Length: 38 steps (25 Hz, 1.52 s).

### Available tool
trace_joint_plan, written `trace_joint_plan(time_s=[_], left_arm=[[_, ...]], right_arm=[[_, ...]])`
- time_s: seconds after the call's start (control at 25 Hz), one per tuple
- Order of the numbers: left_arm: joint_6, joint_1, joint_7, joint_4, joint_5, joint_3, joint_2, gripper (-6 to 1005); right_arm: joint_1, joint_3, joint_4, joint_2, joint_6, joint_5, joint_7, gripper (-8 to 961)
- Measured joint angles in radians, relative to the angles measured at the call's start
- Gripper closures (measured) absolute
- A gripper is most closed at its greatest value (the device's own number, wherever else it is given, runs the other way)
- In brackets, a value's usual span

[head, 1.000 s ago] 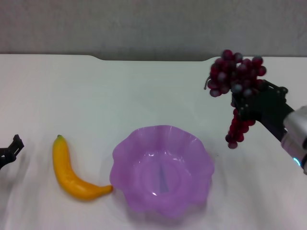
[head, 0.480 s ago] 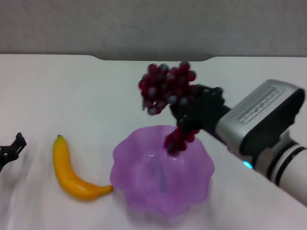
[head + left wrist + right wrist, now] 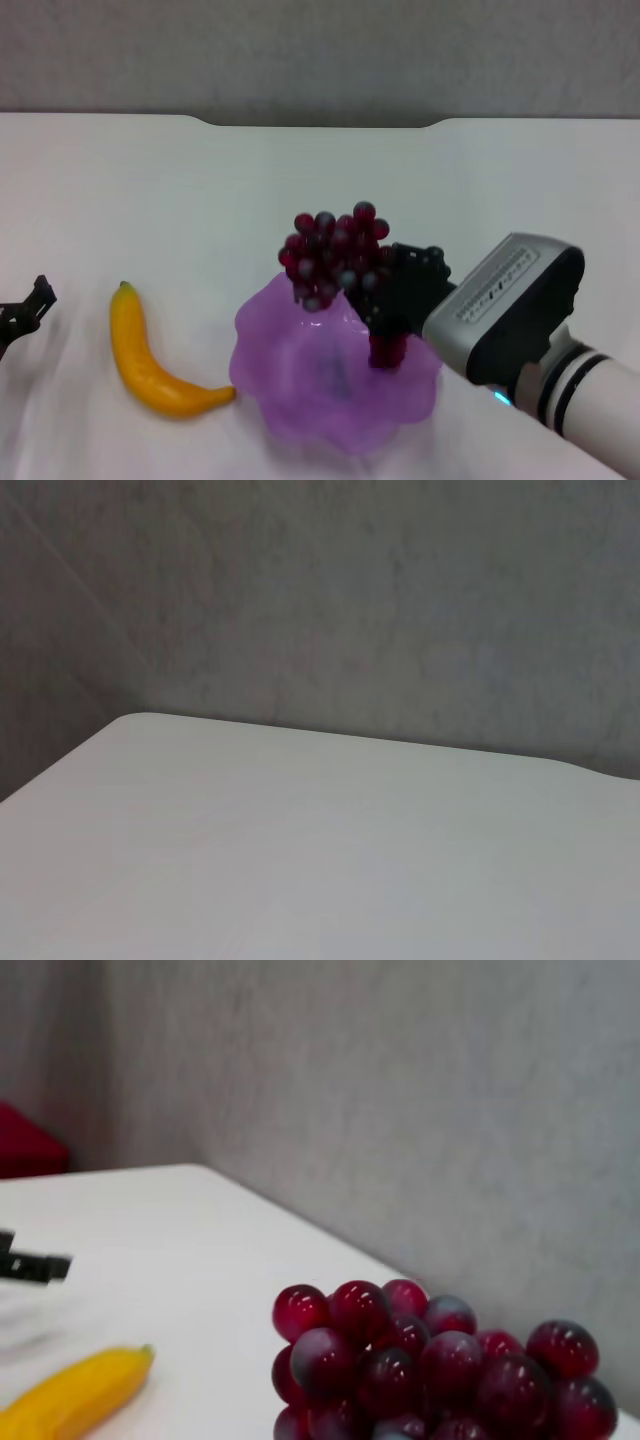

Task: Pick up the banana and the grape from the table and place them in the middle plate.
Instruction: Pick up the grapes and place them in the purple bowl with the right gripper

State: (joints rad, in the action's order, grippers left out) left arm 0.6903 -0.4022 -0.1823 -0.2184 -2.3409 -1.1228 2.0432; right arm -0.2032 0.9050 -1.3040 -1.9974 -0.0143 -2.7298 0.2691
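My right gripper (image 3: pixel 388 312) is shut on the grape (image 3: pixel 333 256), a bunch of dark red-purple grapes, and holds it over the middle plate (image 3: pixel 290 395), a light purple bowl with a wavy rim. The bunch's lower end hangs down into the plate. The grape also fills the near part of the right wrist view (image 3: pixel 420 1365). The banana (image 3: pixel 145 358) lies on the white table (image 3: pixel 200 200) just left of the plate, its tip near the rim; it also shows in the right wrist view (image 3: pixel 70 1395). My left gripper (image 3: pixel 22 313) sits at the table's left edge, apart from the banana.
The table's far edge has a notch (image 3: pixel 320 123) in front of a grey wall. The left wrist view shows only bare tabletop (image 3: pixel 300 860) and wall.
My right gripper has carried the grape from the right side of the table leftward and down, to over the plate. The banana and left gripper have not moved.
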Motion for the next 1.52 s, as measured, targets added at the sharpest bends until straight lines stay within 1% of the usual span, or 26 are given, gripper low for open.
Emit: trace_joint_plan(time_s=[0.12,0.2,0.32,0.48,0.68,0.8,0.88,1.0,1.04,1.12,1.2,1.28,1.36,1.4,1.44,1.48,1.52], left_arm=[[0.0,-0.005,0.002,0.0,0.0,0.0,0.001,161],[0.0,-0.005,0.001,0.0,0.0,0.0,0.001,162],[0.0,-0.006,-0.004,-0.001,0.001,0.0,0.001,163],[0.0,-0.007,-0.005,-0.001,0.001,-0.001,0.001,164],[0.0,-0.009,-0.004,-0.001,-0.002,0.0,0.002,165],[0.0,-0.01,-0.005,-0.001,-0.003,0.0,0.002,166],[0.0,-0.01,-0.005,-0.001,-0.004,0.001,0.003,166],[0.0,-0.008,-0.006,-0.001,0.0,0.002,0.003,167],[0.0,-0.007,-0.006,-0.001,0.0,0.001,0.003,168],[0.0,-0.005,-0.005,0.0,0.0,0.002,0.003,168],[0.0,-0.004,-0.004,0.001,0.001,0.002,0.003,169],[0.0,-0.003,-0.003,0.004,0.002,0.002,0.003,169],[0.0,-0.002,-0.002,0.005,0.002,0.001,0.003,170],[0.0,-0.002,-0.002,0.005,0.002,0.001,0.003,170],[0.0,-0.002,-0.004,0.005,0.002,0.001,0.003,170],[0.0,-0.003,-0.005,0.005,0.002,0.001,0.002,170],[0.0,-0.004,-0.005,0.003,0.001,0.001,0.002,171]], right_arm=[[-0.002,-0.016,0.043,0.0,-0.008,0.0,0.0,616],[-0.01,-0.028,0.1,-0.001,-0.051,0.002,0.0,618],[-0.013,-0.032,0.133,-0.003,-0.076,0.005,-0.004,619],[-0.043,-0.053,0.256,-0.009,-0.178,0.018,-0.032,620],[-0.093,-0.103,0.372,-0.006,-0.307,0.034,-0.122,622],[-0.113,-0.113,0.421,-0.008,-0.339,0.043,-0.147,563],[-0.128,-0.116,0.446,-0.008,-0.348,0.044,-0.212,524],[-0.132,-0.115,0.449,-0.006,-0.35,0.045,-0.259,466],[-0.132,-0.112,0.442,-0.005,-0.343,0.045,-0.282,420],[-0.132,-0.104,0.411,-0.002,-0.303,0.042,-0.316,328],[-0.132,-0.085,0.357,0.001,-0.219,0.037,-0.327,236],[-0.126,-0.048,0.303,0.003,-0.129,0.031,-0.296,174],[-0.11,-0.009,0.262,0.004,-0.096,0.025,-0.242,112],[-0.097,0.019,0.247,0.004,-0.099,0.019,-0.207,81],[-0.083,0.047,0.245,0.002,-0.131,0.014,-0.181,50],[-0.071,0.072,0.251,0.002,-0.169,0.011,-0.165,50],[-0.06,0.094,0.268,0.0,-0.234,0.01,-0.156,50]])
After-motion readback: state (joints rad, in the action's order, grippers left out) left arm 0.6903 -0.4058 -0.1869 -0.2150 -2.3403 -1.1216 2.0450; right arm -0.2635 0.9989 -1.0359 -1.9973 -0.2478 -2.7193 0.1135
